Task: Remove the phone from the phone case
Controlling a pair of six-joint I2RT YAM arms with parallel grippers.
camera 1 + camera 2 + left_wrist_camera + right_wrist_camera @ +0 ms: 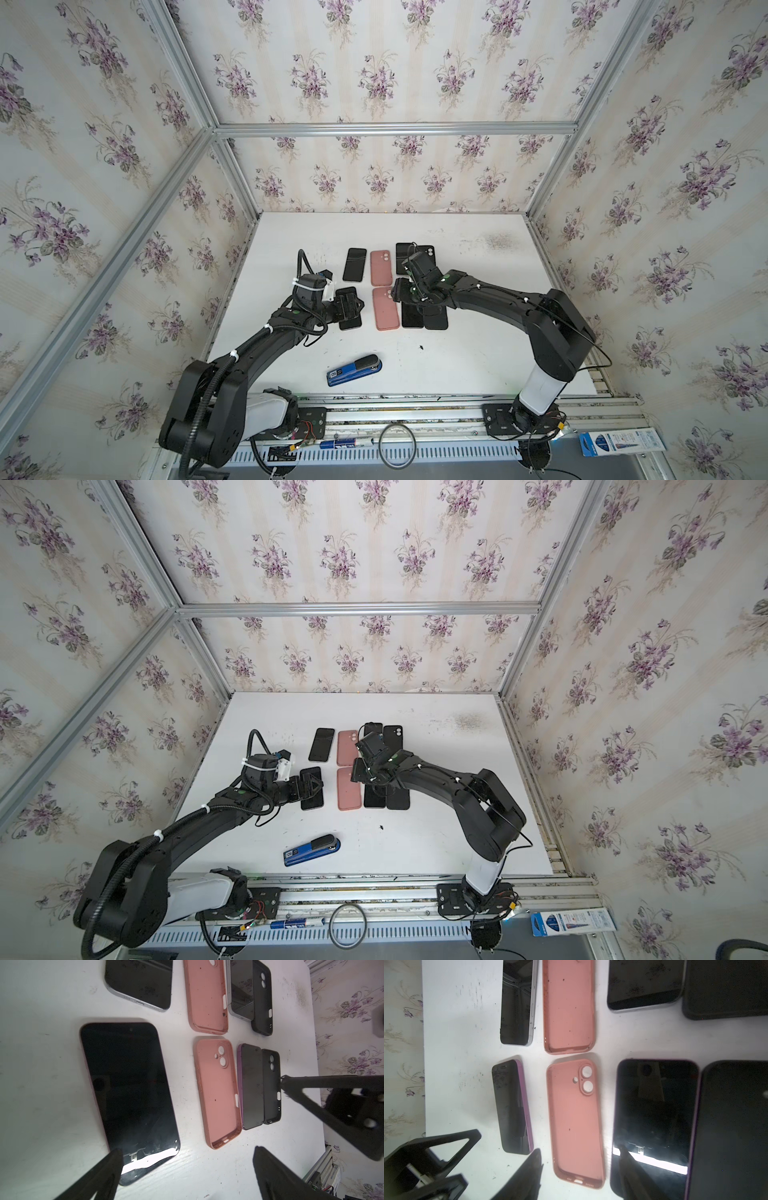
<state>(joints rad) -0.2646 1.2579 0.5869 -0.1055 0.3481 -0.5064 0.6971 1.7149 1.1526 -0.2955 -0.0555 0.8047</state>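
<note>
All four phones lie bare and screen up on the white worktop (478, 353), and all four cases lie empty. They make two rows at mid-frame in both top views.

The lower row runs left to right:
- the lower-left phone (351, 325)
- the lower pink case (386, 311)
- the lower-right phone (412, 319)
- the lower black case (436, 321), touching that phone's right edge

Above them sit the upper-left phone (354, 264), the upper pink case (381, 268) and the upper-right phone (242, 991), with the upper black case (427, 252) against its side. A blue stapler (354, 370) lies lower on the worktop, well apart from the rows.

The left arm comes in from the lower left of the frame. The left gripper (349, 307) hangs over the lower-left phone and hides its middle in the top views. Its jaws stand wide and grip nothing. In the left wrist view one fingertip (116, 1157) shows over the phone's corner and the other over bare worktop. Whether it touches the phone cannot be told.

The right arm reaches in from the lower right across the lower black case and lower-right phone, covering their upper ends. The right gripper (401, 291) sits just right of the lower pink case's upper end, jaws partly apart and holding nothing. In the right wrist view that case shows between the fingers, and one fingertip (625, 1155) shows over the lower-right phone's screen.
</note>
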